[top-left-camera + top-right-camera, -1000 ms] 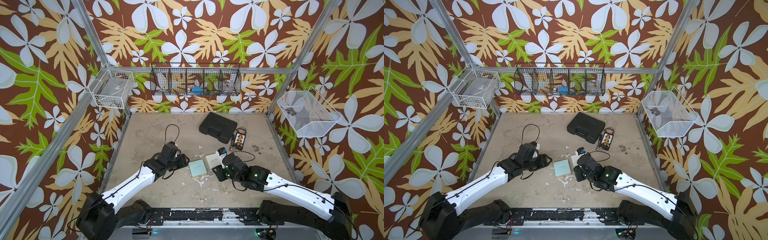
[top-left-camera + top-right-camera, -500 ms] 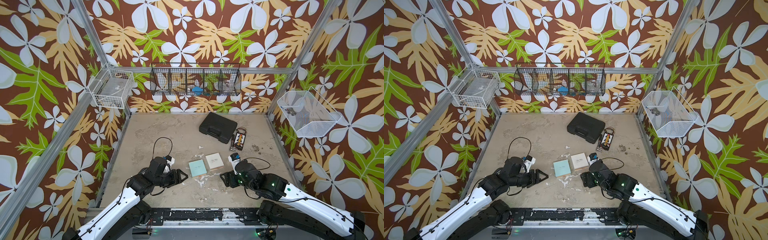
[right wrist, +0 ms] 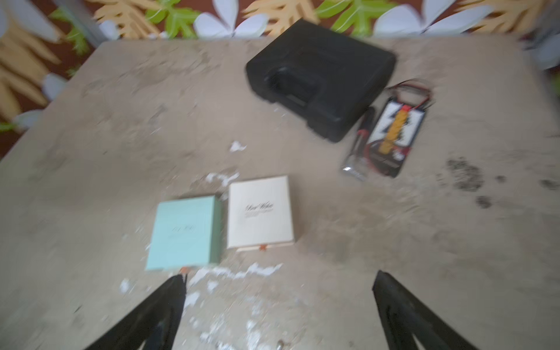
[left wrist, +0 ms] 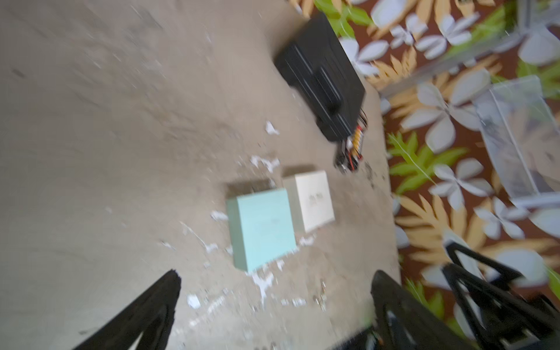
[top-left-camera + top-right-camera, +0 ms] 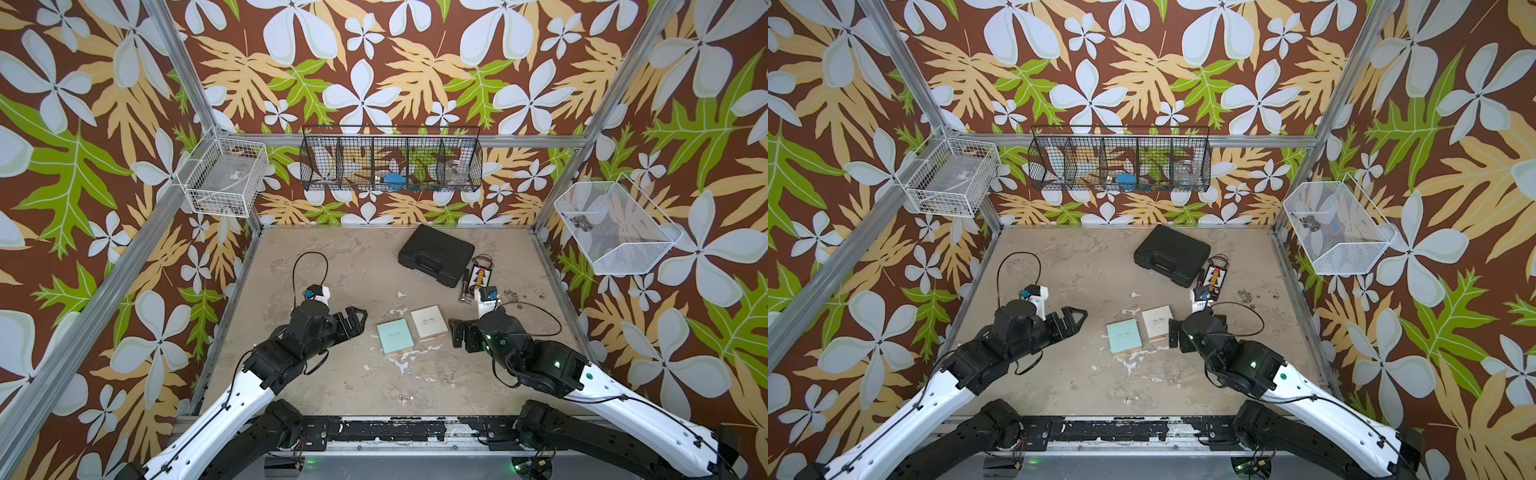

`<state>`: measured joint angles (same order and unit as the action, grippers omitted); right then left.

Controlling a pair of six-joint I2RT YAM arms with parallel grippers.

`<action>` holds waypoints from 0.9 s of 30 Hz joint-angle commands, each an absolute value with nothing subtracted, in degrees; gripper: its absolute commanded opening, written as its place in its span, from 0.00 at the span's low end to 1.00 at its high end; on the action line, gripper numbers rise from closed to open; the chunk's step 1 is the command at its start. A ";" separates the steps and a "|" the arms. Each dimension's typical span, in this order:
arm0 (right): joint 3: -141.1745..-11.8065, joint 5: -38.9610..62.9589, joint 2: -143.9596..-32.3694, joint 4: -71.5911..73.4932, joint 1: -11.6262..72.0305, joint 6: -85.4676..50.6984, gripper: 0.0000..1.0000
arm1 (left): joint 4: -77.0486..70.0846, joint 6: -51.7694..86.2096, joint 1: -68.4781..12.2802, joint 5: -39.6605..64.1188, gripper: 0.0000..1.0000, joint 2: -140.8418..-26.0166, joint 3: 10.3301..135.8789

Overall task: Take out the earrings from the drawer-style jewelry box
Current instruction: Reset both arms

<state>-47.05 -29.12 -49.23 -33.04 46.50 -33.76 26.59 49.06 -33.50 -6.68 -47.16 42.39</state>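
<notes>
Two small square drawer-style jewelry boxes lie side by side mid-table, one mint (image 5: 395,336) (image 5: 1123,336) (image 4: 263,225) (image 3: 185,231) and one cream (image 5: 429,323) (image 5: 1158,323) (image 4: 312,200) (image 3: 260,210). Both are shut, each with a small orange tab at its near edge. Tiny pale-golden earrings (image 5: 450,381) (image 5: 1130,399) (image 4: 320,295) glint on the bare table in front of them. My left gripper (image 5: 353,322) (image 5: 1073,320) (image 4: 276,274) hovers left of the mint box, open and empty. My right gripper (image 5: 459,332) (image 5: 1177,334) (image 3: 280,275) sits just right of the cream box, open and empty.
A black plastic case (image 5: 436,254) and a small circuit board with wires (image 5: 482,274) lie at the back right. White paint-chip patches (image 5: 405,357) mark the table near the boxes. Wire baskets (image 5: 390,164) hang on the back and side walls.
Both grippers have opened wide. The right gripper has drawn away from the cream box to its right. The left arm pulled back toward the front, then came forward again.
</notes>
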 commanded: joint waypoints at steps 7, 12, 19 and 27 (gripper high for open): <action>-35.10 -25.55 -50.49 -2.11 10.68 -20.17 1.00 | -7.78 18.95 -30.34 -51.07 1.00 -55.19 26.64; -25.35 -31.70 -54.17 16.04 9.71 -10.61 1.00 | -38.87 5.74 -25.35 -51.08 1.00 -59.06 14.53; -11.66 -28.71 -58.99 42.86 9.72 -2.41 1.00 | -54.13 2.17 -16.75 -41.37 1.00 -70.58 11.73; -5.41 -18.38 -69.95 66.90 7.87 1.34 1.00 | -64.64 2.19 -10.85 -30.44 1.00 -80.34 13.11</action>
